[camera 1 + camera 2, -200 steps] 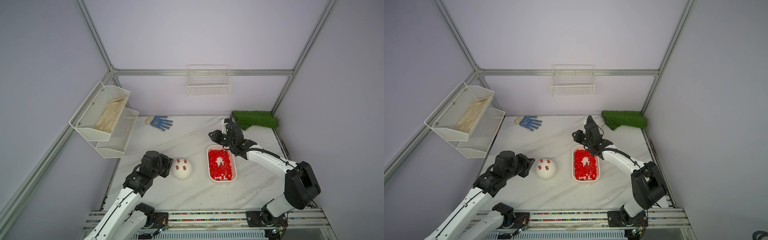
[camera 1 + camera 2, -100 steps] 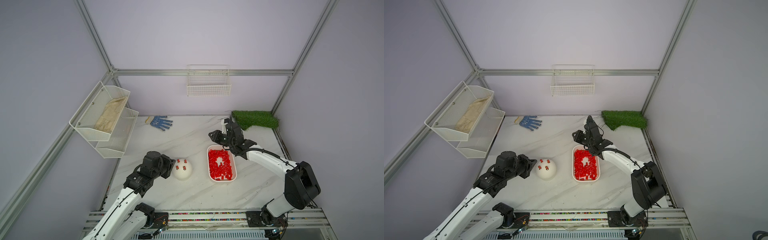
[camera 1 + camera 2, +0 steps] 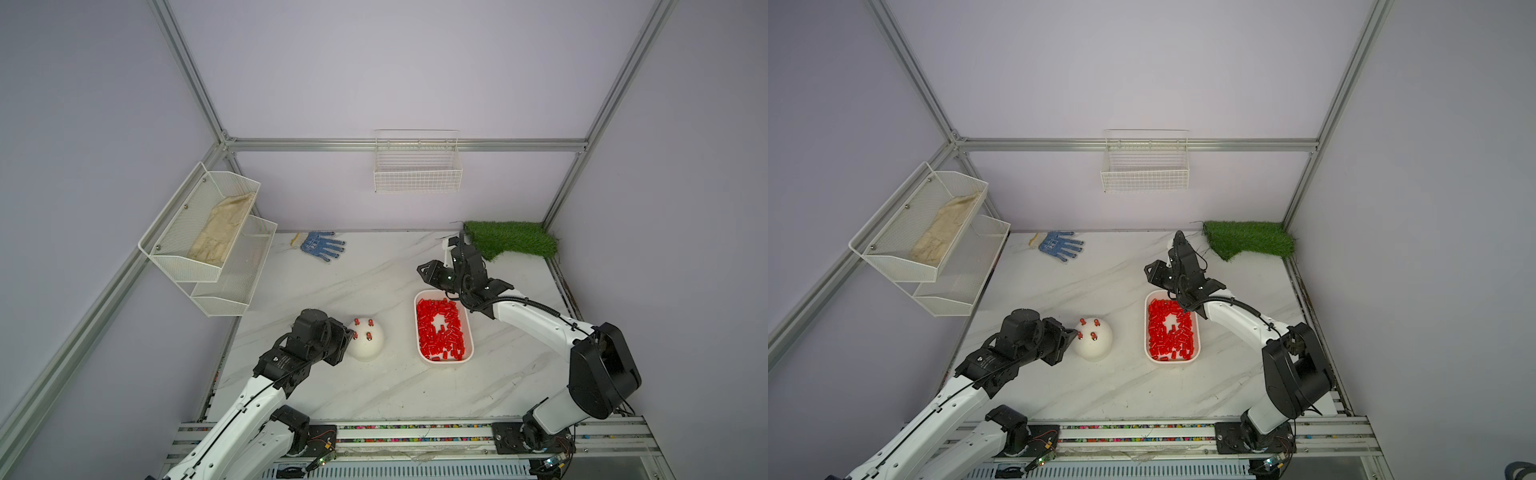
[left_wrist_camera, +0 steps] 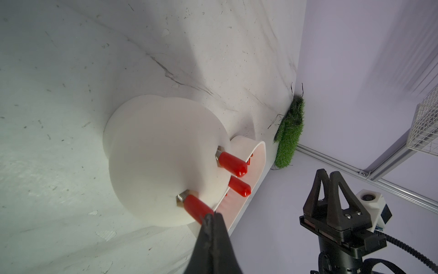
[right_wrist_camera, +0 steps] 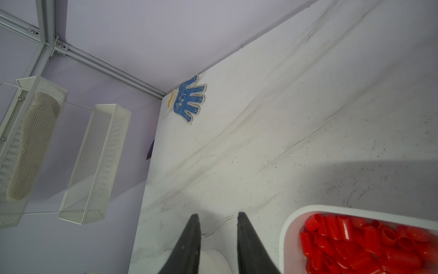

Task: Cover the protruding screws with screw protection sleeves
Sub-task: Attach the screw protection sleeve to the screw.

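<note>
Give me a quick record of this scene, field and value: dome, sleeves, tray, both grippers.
dome: white, on the marble table beside the tray
fitted sleeves: four red ones stand on the dome in a top view; screw thread shows beneath
tray: white, holds many loose sleeves
left gripper: jaws shut, tips against the end of one fitted sleeve
right gripper: jaws open, empty, above the table by the tray's far end
</note>
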You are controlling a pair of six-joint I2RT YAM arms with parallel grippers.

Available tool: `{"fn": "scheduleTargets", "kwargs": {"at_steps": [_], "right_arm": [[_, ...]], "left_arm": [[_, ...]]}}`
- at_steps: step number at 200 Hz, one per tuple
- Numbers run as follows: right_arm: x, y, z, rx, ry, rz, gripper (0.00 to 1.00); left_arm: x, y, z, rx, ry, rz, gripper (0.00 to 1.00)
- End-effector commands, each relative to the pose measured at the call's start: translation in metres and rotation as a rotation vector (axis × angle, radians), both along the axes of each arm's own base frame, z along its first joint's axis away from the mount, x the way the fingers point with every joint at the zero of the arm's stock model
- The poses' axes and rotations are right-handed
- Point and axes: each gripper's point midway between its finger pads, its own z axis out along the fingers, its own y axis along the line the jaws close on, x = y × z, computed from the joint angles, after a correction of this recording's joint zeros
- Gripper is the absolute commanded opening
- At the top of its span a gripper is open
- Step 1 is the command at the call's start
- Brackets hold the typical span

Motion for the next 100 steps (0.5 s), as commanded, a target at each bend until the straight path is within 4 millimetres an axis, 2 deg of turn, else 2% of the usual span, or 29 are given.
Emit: {"fn": "scheduleTargets", "kwargs": {"at_steps": [1,21,43,64,75,89,100], "right_arm": [[-0.001,0.0,0.017,0.009,-0.028,-0.003,0.29],[-0.001,-0.001,0.018,0.008,-0.03,-0.004,0.29],[-0.001,-0.001,0.017,0.004,-0.029,-0.001,0.29],[-0.004,0.001,0.019,0.013,-0.037,0.017,0.29],[-0.004,0.002,0.023,0.01,-0.055,0.029,0.3],[-0.003,0.002,0.028,-0.001,-0.081,0.037,0.3],[-0.002,0.002,0.031,-0.007,-0.086,0.037,0.31]], "left_arm": [[-0.003,0.001,-0.011,-0.002,0.015,0.009,0.0],[-0.004,0.002,-0.015,-0.001,0.019,0.015,0.0],[-0.003,0.007,-0.011,0.011,-0.003,0.034,0.0],[-0.001,0.016,0.001,0.055,-0.045,0.053,0.0],[0.003,0.022,0.013,0.103,-0.087,0.061,0.0],[0.007,0.034,0.03,0.194,-0.146,0.069,0.1],[0.011,0.045,0.046,0.277,-0.196,0.08,0.25]]}}
